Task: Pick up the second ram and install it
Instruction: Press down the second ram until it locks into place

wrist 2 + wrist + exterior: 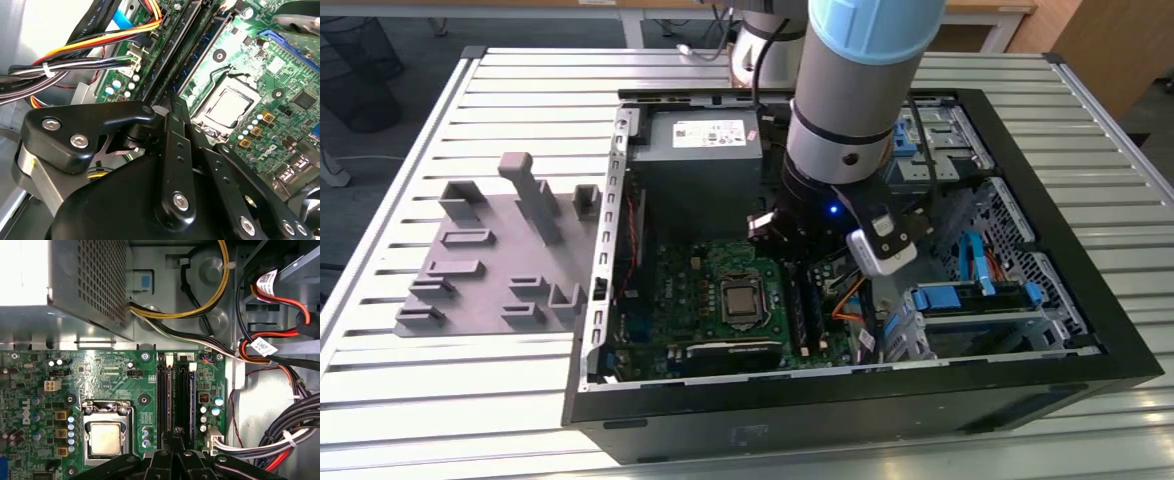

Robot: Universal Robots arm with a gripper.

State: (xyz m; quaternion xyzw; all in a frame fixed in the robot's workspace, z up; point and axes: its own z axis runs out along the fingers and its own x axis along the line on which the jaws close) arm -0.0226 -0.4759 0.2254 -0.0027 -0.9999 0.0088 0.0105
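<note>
Green motherboard [115, 385] inside the open computer case [1067, 330] on the slatted counter [440, 390], gripper [172, 442] low over the memory slots — fingers shut on nothing — second ram [191, 400] standing in its slot beside the processor socket [106, 435].

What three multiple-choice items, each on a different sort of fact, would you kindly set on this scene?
1. Where does the grey fixture tray lie relative to the computer case?
A. inside it
B. on the slatted table, to the exterior view's left of it
C. on the floor

2. What colour is the motherboard?
A. red
B. green
C. white

3. How is the processor socket?
A. hidden under a cooler
B. empty
C. holding a processor with its metal lid bare

Answers:
1 B, the tray rests on the slats beside the case.
2 B, the board is green in both wrist views.
3 C, the lid shows in the first wrist view.
</note>
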